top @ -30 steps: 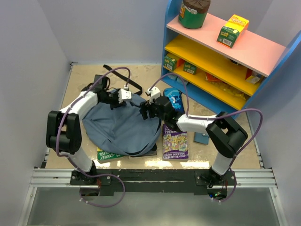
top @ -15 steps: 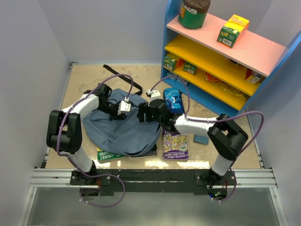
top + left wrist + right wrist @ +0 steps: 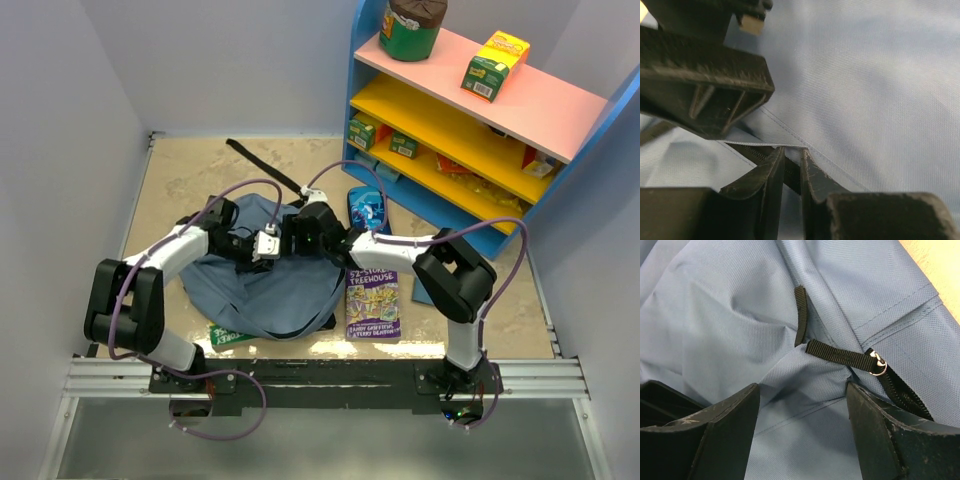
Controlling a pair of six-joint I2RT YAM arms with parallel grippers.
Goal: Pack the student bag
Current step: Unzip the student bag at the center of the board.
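Student bag (image 3: pixel 262 285): slate-blue and slumped on the counter (image 3: pixel 180 170), centre-left in the overhead view. Where the wrist views show its zipper, it looks closed, so I judge that packing has not begun.

Left hand (image 3: pixel 264 244): near the middle of the bag. In its own wrist view the fingers (image 3: pixel 771 185) stand almost together with a thin slit between them, right at the dark zipper line (image 3: pixel 752 154). I cannot tell whether they nip tape or fabric.

Right hand (image 3: pixel 299 238): just beside the left hand, at its 3 o'clock. Its fingers are spread wide, with only bag fabric beneath and nothing caught.

Zipper pull (image 3: pixel 840 356): a black webbing tab lying flat on the fabric and ending in a small metal ring (image 3: pixel 879 367).

Key relation: in the right wrist view the pull lies at about 1 to 2 o'clock from the gap of the right hand, near its right-side finger. Its long axis runs roughly 10 o'clock to 4 o'clock, nearly in line with the way the fingers close.

Nearer arm: the right, in my judgement. The pull does not show in the left wrist view.

Next move: probably a small shift toward 1 o'clock and a wrist turn, so the fingers meet the tab's flanks.

Waiting items: Treehouse book (image 3: pixel 372 303) at the bag's 3 o'clock, pencil case (image 3: pixel 366 208) at its 1 o'clock, and a green book (image 3: pixel 226 335) partly under it at 7 o'clock.

Risk: the soft fabric may bunch up with the tab.
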